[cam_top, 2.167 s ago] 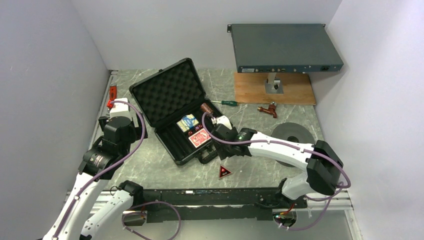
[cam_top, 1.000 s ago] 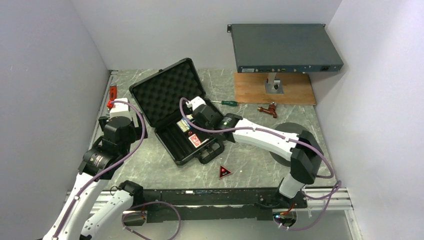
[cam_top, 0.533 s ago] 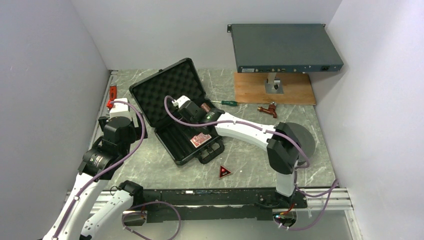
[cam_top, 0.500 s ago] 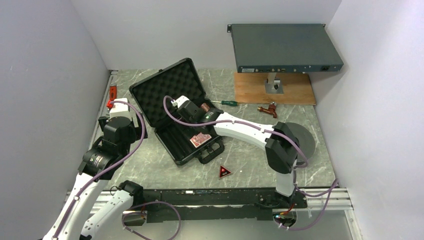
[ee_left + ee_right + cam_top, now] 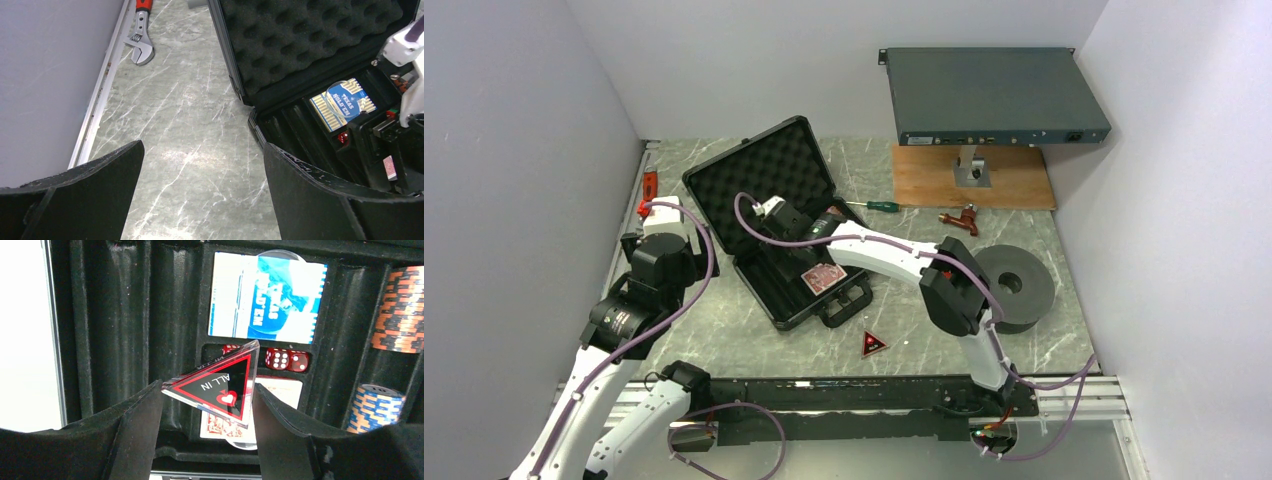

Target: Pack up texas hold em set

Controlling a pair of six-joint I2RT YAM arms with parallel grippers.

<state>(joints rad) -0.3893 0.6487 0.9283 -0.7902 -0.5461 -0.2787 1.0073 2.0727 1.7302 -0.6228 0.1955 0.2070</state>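
Your right end effector point(image 5: 205, 402) clamps a red-and-black triangular "ALL IN" token point(image 5: 220, 386), the foam-lined black case point(image 5: 759, 185) beneath it. Your left end effector point(image 5: 202, 167) stands wide apart.

a robotics lab cell; blank white walls point(image 5: 744, 60) around a marbled table point(image 5: 724, 335); rack-mount box point(image 5: 994, 95)

"ALL IN" with a heart – red-black triangular token point(image 5: 215, 387), "TEXAS HOLD'EM" – blue card deck point(image 5: 344, 103)
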